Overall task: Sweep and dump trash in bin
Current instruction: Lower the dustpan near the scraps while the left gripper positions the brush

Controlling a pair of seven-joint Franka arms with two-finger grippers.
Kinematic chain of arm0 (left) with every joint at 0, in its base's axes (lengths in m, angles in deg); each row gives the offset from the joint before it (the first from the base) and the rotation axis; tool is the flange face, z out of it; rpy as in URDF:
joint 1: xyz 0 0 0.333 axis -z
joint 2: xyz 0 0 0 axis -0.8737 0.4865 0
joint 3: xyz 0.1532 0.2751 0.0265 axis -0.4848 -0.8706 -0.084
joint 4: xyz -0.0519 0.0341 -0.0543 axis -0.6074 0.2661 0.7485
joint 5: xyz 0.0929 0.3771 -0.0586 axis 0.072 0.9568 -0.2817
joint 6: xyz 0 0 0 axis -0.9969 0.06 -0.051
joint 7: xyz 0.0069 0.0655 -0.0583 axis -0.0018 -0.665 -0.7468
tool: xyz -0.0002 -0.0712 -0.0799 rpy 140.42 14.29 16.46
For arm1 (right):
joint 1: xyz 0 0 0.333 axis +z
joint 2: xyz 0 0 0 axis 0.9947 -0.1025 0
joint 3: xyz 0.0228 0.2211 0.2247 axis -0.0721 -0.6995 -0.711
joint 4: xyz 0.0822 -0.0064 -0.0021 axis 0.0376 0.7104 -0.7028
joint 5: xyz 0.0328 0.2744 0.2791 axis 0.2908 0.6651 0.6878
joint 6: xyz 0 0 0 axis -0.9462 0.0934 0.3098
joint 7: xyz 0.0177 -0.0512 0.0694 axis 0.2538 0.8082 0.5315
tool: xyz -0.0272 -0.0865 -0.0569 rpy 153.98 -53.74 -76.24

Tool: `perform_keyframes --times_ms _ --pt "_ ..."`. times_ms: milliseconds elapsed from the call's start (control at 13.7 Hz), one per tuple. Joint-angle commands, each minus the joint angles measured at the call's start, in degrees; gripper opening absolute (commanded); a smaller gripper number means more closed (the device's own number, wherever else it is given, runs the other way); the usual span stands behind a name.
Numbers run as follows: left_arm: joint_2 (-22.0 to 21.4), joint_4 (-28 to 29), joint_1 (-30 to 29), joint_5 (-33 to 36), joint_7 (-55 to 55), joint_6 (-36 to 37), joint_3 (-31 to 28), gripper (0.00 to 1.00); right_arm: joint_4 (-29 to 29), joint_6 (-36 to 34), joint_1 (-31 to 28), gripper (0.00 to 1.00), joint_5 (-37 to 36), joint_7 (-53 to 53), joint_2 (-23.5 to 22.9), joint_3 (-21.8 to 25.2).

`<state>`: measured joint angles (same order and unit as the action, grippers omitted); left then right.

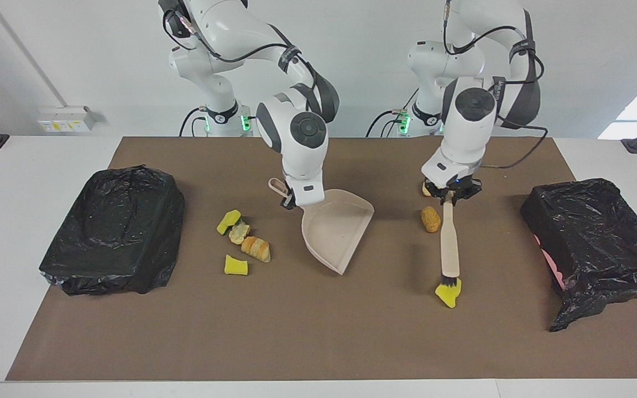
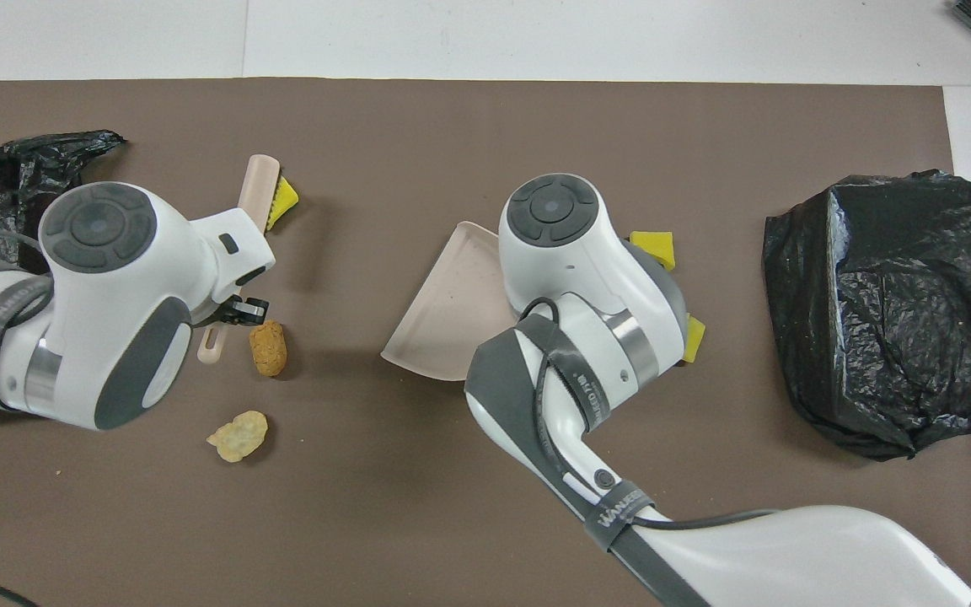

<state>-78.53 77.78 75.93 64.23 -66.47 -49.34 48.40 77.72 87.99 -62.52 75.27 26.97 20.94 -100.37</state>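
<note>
Left arm: reaches in from its base, wrist pointing down, left gripper (image 1: 450,194) clamped tight on a handle. Right arm: elbow bent high, forearm angled downward mid-desk, right gripper (image 1: 288,200) likewise closed on a handle.

"WANJEOO" on right arm (image 2: 620,510) band
</note>
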Motion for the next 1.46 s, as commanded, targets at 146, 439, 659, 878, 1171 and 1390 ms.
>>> perform_keyframes --times_ms 146,439,659,878,1171,1390 --pt "10.9 -12.34 -7.56 1.6 17.47 -1.01 0.91 0.0 3.45 5.21 1.79 0.0 -0.36 1.24 0.72 -0.61" --pt "14.69 -15.44 -13.19 1.07 37.79 -2.23 0.91 0.0 5.65 8.3 4.07 0.0 0.44 -2.78 0.63 -0.78" --pt "16.64 -15.71 -14.42 1.25 38.69 -4.87 0.99 0.0 5.65 9.26 4.16 0.0 0.52 -4.37 0.72 -2.71" --pt "16.37 -15.09 -13.72 0.64 40.89 -4.61 0.99 0.0 6.0 8.74 4.6 0.0 0.52 -6.21 1.33 -4.21" --pt "14.27 -10.01 -12.24 0.55 45.78 -4.26 1.43 0.0 6.36 8.91 5.48 0.0 0.44 -7.27 1.69 -4.21" --pt "12.16 -6.49 -11.52 0.55 50.02 -3.39 1.43 0.0 6.71 8.3 5.56 0.0 0.35 -7.18 2.04 -4.21"
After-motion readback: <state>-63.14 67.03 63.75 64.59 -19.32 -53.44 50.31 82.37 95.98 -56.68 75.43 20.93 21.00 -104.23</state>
